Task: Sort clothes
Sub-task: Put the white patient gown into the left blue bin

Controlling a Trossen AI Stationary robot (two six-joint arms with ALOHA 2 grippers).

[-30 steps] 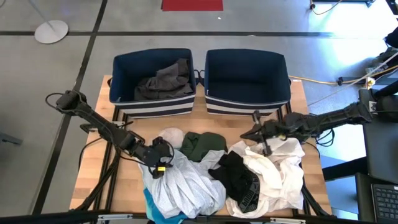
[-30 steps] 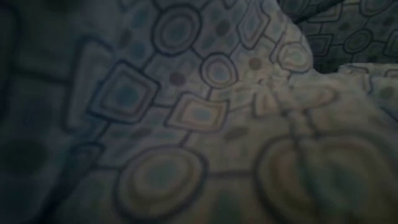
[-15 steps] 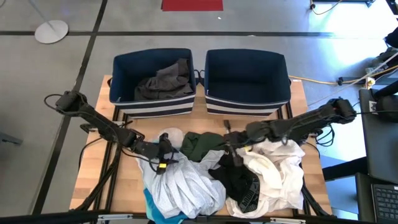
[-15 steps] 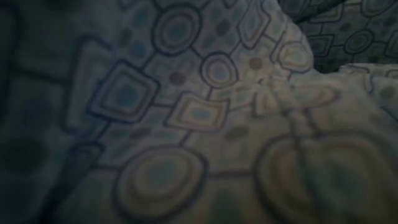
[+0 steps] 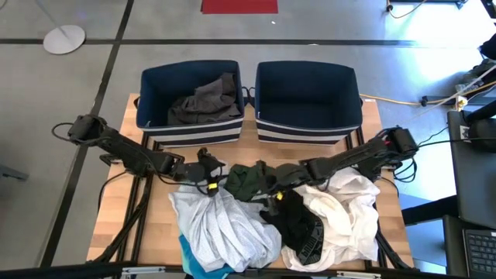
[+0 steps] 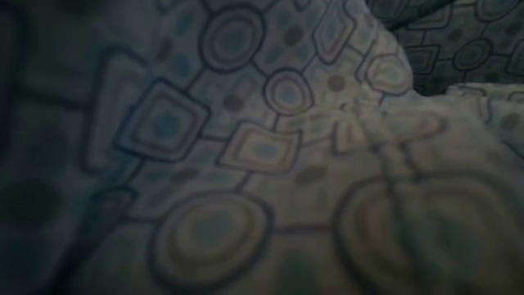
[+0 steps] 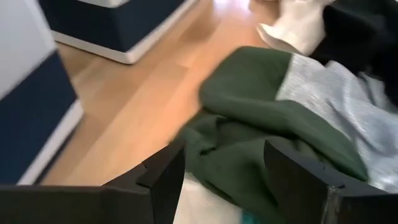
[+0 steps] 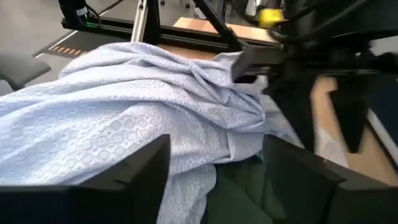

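Observation:
The clothes lie heaped on the near half of the wooden table [image 5: 116,209]: a pale patterned garment [image 5: 221,225], a dark green one [image 5: 248,177], a black one [image 5: 298,221] and a white one [image 5: 345,209]. My left gripper [image 5: 211,177] is open at the green garment's left edge, and in the left wrist view its fingers [image 7: 165,177] stand on either side of the green cloth [image 7: 261,118]. My right gripper [image 5: 270,184] is open at the green garment's right side, facing the pale garment [image 8: 124,112]. Patterned cloth [image 6: 262,164] fills the low view.
Two navy bins stand along the table's far edge. The left bin [image 5: 155,85] holds a dark grey garment [image 5: 205,97]; the right bin [image 5: 306,124] is beside it. A teal-blue piece [image 5: 188,260] peeks out at the near edge. Bare wood shows at the table's left.
My right gripper has swung from above the white garment toward the table's left edge, across the pile, and now sits at the dark green garment. My left gripper has shifted toward the far edge and a little to the right, up to the green garment's left edge.

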